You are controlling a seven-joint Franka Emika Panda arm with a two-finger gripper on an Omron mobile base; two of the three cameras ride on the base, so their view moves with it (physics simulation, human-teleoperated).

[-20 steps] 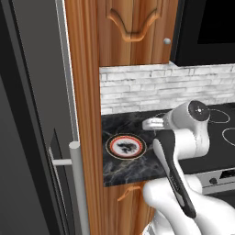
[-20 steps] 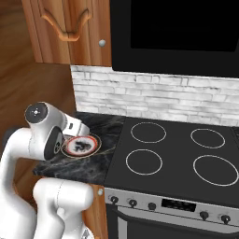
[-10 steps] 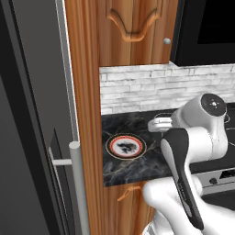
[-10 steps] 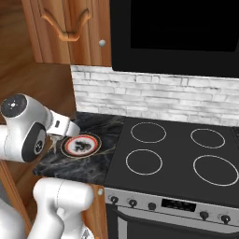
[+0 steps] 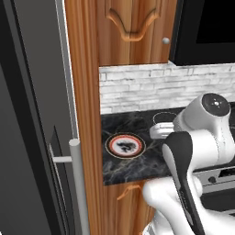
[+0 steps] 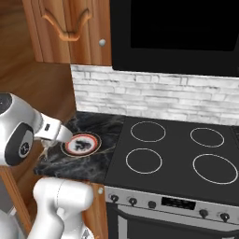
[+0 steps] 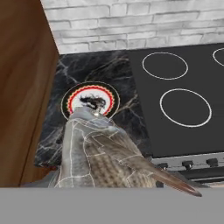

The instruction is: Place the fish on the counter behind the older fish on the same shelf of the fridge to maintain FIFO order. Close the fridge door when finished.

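Observation:
A grey-brown scaled fish (image 7: pixel 98 151) looms close in the hand view, over the counter's front, covering my fingertips. My gripper (image 6: pixel 65 136) is shut on the fish and hovers just left of a round red-rimmed plate (image 6: pixel 80 143) with a dark mark at its centre. The plate rests on the black marble counter (image 5: pixel 137 163). My white hand (image 5: pixel 161 130) shows behind my own forearm in the left base view. At the far left stands the grey fridge (image 5: pixel 27 137) with its bar handle (image 5: pixel 76 183). Its shelf and the older fish are out of view.
A black stovetop (image 6: pixel 177 158) with white rings lies right of the counter, with knobs (image 6: pixel 133 201) along its front. A tall wooden cabinet side (image 5: pixel 85 114) separates counter and fridge. White brick wall (image 6: pixel 154 95) runs behind, with a wooden upper cabinet (image 6: pixel 70 28) and a dark microwave (image 6: pixel 177 32) above.
My wrist has shifted slightly left. The plate has not moved.

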